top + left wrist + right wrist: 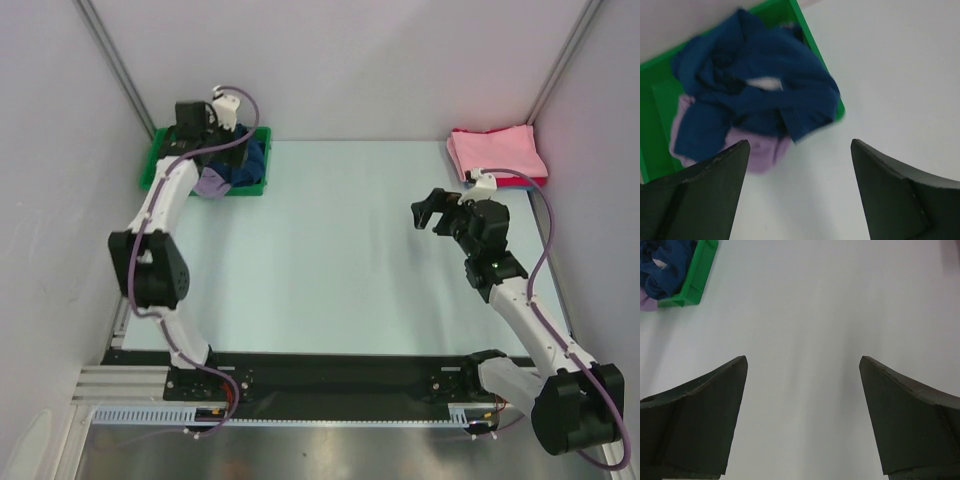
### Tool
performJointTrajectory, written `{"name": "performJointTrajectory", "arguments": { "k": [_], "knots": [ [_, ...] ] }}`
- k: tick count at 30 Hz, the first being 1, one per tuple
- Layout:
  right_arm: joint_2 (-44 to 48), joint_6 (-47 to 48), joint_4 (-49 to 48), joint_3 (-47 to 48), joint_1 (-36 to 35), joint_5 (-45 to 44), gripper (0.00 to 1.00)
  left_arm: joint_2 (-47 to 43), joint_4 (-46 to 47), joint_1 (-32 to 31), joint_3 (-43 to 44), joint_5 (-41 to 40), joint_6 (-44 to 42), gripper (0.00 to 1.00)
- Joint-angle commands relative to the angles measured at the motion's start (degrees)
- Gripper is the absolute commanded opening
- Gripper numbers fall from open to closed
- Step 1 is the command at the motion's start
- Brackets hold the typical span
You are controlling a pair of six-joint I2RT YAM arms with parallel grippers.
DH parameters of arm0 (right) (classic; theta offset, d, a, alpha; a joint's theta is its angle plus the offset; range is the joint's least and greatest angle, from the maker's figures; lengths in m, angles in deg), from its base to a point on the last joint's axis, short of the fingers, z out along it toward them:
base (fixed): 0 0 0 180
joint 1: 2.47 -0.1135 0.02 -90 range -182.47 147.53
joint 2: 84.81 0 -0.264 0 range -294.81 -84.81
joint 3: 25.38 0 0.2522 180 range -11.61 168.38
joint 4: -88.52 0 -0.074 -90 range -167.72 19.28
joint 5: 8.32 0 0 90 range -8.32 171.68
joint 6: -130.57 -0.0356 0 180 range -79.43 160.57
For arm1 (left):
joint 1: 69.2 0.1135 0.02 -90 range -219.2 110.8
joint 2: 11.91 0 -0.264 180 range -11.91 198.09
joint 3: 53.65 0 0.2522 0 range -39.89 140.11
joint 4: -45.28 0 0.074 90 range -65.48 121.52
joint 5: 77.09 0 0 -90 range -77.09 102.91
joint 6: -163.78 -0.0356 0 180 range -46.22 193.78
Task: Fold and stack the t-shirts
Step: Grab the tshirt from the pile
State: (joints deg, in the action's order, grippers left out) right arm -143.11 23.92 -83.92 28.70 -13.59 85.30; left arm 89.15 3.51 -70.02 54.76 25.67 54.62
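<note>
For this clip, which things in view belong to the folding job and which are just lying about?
Part of the job:
navy t-shirt, crumpled
lavender t-shirt, under it
folded pink t-shirts, at the far right corner

Just there:
green bin, holding the two crumpled shirts
table

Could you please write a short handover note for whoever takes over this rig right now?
Left end effector: open, empty, hovering over the green bin at the table's far left.
Right end effector: open, empty, above bare table.
Things: the navy t-shirt lies crumpled in the bin on top of the lavender t-shirt, which partly spills over the rim. The pink folded stack sits in the far right corner.
Done: the pink stack is folded.
Left: take out the navy and lavender tees, fold each and add them to the stack.
</note>
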Motion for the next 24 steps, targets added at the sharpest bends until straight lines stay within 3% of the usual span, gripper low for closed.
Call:
{"name": "performJointTrajectory", "arguments": {
  "k": [1, 2, 7, 14, 16, 20, 21, 22, 24],
  "knots": [
    [-0.58, -1.81, 0.65, 3.28, -0.05, 1.74, 1.0, 11.06, 2.18, -0.67, 13.95, -7.55, 1.93, 0.89],
    [-0.58, -2.16, 1.18, 3.8, -0.22, 1.83, 1.0, 16.84, 0.08, -0.67, 17.2, -7.48, 1.5, 0.89],
    [-0.76, -2.43, 3.47, 4.86, -1.1, -0.1, 1.0, 29.18, -6.61, -0.32, 34.97, -6.61, 1.93, 0.88],
    [-2.95, -2.08, 4.0, 6.18, -2.77, -1.16, 1.0, 31.48, -10.13, -0.15, 32.1, 2.36, 3.51, 0.76],
    [-4.27, -1.55, 4.35, 7.4, -3.47, -1.07, 1.0, 32.27, -11.62, -0.15, 31.91, 2.72, 3.51, 0.68],
    [-5.5, -0.76, 4.44, 8.55, -4.35, -1.07, 1.0, 31.84, -14.26, -0.15, 32.0, 3.07, 2.64, 0.36],
    [-5.68, -0.85, 4.35, 8.64, -4.44, -1.07, 1.0, 31.14, -14.0, -0.15, 32.0, 3.07, 2.81, 0.06],
    [-5.85, -0.76, 4.0, 8.55, -4.53, -0.98, 1.0, 30.52, -13.57, -0.15, 32.09, 2.72, 3.24, 0.0],
    [-5.77, -0.67, 3.82, 8.55, -4.44, -1.07, 1.0, 28.5, -12.86, -0.15, 32.35, 2.8, 3.16, 0.01]
  ]
}}
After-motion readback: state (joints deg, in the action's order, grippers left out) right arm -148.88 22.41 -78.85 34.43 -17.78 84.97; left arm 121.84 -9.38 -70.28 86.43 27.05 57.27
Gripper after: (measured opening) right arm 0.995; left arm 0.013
